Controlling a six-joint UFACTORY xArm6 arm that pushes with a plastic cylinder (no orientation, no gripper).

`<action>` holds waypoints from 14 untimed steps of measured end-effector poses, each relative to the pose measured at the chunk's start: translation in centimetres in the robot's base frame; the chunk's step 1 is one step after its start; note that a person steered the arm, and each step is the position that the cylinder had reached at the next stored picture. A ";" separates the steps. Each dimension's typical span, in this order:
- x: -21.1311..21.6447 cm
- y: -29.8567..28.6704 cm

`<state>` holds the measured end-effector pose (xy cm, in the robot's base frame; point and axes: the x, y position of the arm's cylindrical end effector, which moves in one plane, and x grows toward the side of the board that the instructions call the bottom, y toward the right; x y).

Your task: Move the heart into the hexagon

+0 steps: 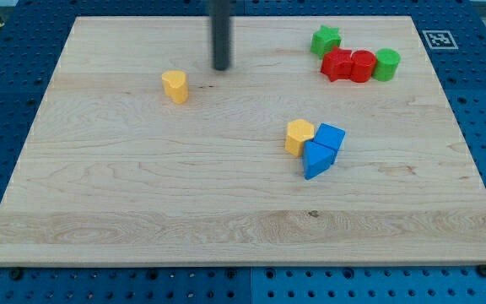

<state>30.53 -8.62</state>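
Observation:
A yellow heart block sits on the wooden board at the upper left. A yellow hexagon block sits right of centre, far to the heart's lower right. The hexagon touches a blue cube and a blue triangle block on its right side. My tip is the lower end of the dark rod, just to the upper right of the heart, with a small gap between them.
At the upper right a green star, a red star-like block, a red cylinder and a green cylinder stand in a tight group. The board lies on a blue perforated table.

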 end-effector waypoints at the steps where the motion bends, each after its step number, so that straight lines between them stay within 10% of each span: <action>1: 0.9 -10.4; 2: 4.8 -14.3; 14: 9.7 21.5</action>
<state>40.20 12.85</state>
